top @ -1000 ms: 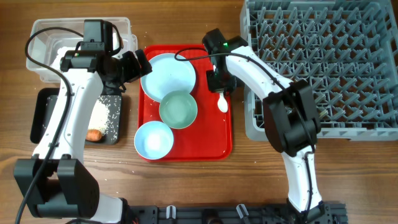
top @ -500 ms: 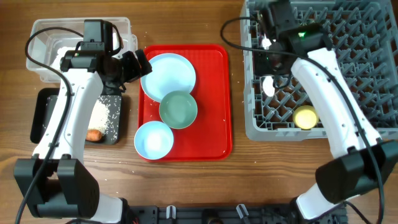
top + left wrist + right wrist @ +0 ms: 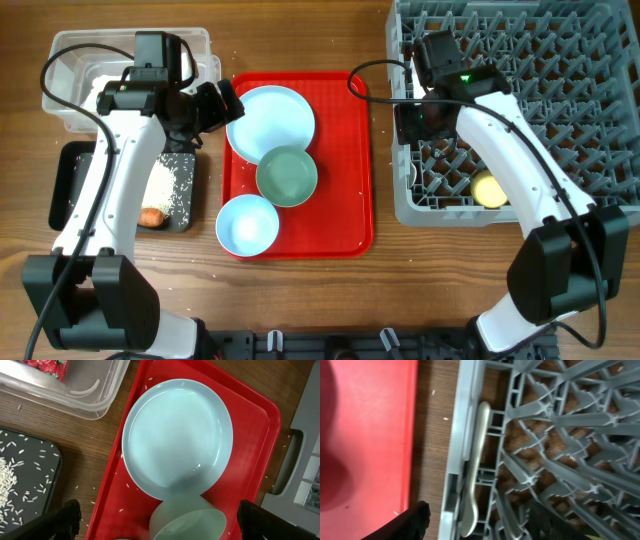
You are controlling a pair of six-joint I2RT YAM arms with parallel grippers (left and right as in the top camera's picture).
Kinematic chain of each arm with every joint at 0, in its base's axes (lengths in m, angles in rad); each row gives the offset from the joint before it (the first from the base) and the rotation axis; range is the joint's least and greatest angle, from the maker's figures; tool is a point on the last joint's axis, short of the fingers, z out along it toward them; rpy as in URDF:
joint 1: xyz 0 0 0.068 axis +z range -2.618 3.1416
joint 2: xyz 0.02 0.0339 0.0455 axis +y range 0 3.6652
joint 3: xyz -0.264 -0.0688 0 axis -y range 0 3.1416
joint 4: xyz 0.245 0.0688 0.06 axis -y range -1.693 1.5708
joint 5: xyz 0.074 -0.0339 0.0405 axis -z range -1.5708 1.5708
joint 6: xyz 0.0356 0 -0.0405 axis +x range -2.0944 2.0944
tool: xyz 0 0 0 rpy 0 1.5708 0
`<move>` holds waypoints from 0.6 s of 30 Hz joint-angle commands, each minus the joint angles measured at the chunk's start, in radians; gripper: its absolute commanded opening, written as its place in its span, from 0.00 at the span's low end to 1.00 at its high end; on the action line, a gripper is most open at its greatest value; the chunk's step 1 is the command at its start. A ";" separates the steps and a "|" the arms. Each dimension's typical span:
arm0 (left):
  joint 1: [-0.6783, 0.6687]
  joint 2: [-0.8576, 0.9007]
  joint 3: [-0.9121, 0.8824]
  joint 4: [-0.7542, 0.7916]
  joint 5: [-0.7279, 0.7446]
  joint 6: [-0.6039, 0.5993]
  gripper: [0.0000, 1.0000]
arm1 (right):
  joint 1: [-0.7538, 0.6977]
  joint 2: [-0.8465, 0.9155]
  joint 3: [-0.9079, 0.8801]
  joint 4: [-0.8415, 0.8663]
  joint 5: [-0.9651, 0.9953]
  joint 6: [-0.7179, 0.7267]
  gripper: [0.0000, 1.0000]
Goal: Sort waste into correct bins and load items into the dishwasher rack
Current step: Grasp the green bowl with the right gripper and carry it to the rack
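In the right wrist view the white plastic spoon (image 3: 474,467) lies inside the grey dishwasher rack (image 3: 560,425), along its left wall. My right gripper (image 3: 480,527) is open above that wall, with the spoon loose below the fingers. From overhead the right gripper (image 3: 410,120) is over the rack (image 3: 560,90), whose near side holds the yellow cup (image 3: 488,188). My left gripper (image 3: 160,525) is open above the light blue plate (image 3: 177,440) and pale green bowl (image 3: 187,520). A light blue bowl (image 3: 247,225) sits on the red tray (image 3: 355,200).
The clear tub (image 3: 70,60) at the back left holds a red wrapper (image 3: 47,367). In front of it, the black tray (image 3: 75,190) carries rice (image 3: 170,190) and an orange carrot (image 3: 152,215). Loose rice grains dot the wood near the tub.
My right arm carried the spoon from the red tray to the rack, then opened and let it go by the rack's left wall. The left arm has stayed still.
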 commanded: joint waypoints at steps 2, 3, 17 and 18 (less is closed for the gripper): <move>0.005 0.012 0.000 -0.001 -0.006 -0.013 1.00 | 0.029 -0.020 0.073 0.005 -0.213 -0.013 0.68; 0.005 0.012 0.000 -0.001 -0.006 -0.013 1.00 | 0.050 -0.031 0.074 0.025 -0.260 -0.004 0.68; 0.005 0.012 0.000 -0.001 -0.006 -0.013 1.00 | 0.332 0.246 0.063 0.244 -0.299 0.079 0.47; 0.005 0.012 0.000 0.000 -0.006 -0.013 1.00 | 0.332 0.269 0.063 0.241 -0.299 0.079 0.43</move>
